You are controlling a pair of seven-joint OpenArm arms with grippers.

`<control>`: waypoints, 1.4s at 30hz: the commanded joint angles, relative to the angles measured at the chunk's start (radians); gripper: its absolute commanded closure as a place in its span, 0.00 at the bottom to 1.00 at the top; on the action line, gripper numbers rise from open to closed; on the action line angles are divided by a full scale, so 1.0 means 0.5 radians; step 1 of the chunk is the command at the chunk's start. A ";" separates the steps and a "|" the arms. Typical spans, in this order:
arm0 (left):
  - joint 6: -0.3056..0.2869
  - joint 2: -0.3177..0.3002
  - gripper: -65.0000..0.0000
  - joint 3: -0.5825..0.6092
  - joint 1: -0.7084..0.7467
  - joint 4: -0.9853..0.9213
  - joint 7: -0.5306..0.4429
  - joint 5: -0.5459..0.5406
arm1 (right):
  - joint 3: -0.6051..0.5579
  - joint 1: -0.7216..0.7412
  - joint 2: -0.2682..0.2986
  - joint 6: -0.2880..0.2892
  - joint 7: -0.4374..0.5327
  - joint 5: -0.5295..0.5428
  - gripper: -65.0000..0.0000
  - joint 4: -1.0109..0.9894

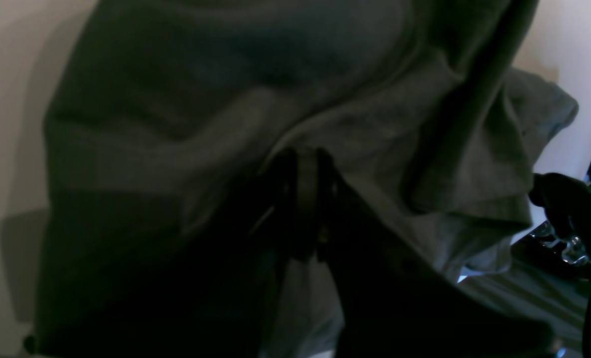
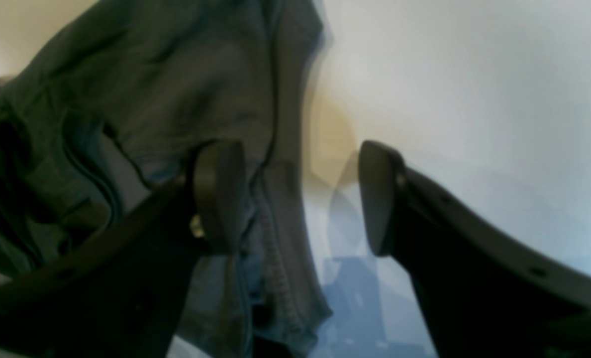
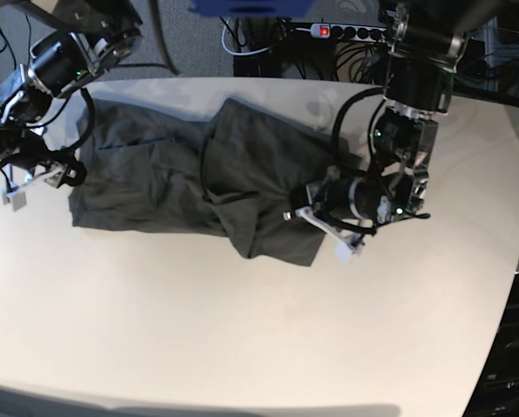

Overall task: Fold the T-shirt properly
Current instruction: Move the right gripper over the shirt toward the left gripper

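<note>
The dark grey T-shirt lies spread across the far half of the white table, with a fold of fabric turned over near its middle. At the shirt's right-hand edge in the base view, my left gripper is shut on the cloth. In the left wrist view the left gripper has its fingers together, and the T-shirt bunches around them. My right gripper stands open at the shirt's opposite edge. In the right wrist view a hemmed edge of the T-shirt lies on the table below the right gripper's open fingers.
A power strip and cables lie beyond the table's far edge. The table's near half and right side show bare white surface. Dark equipment stands off the table at the far right.
</note>
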 commanded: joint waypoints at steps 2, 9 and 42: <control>0.129 -0.039 0.97 0.010 0.068 -0.050 0.125 0.299 | -0.002 0.029 0.032 0.007 0.012 0.038 0.44 0.027; 0.132 -0.039 0.97 0.010 0.068 -0.050 0.125 0.299 | 0.001 0.023 -0.023 0.007 0.012 0.041 0.44 0.030; 0.132 -0.036 0.97 0.010 0.065 -0.050 0.125 0.302 | -0.125 -0.084 -0.210 0.007 0.012 0.041 0.56 0.033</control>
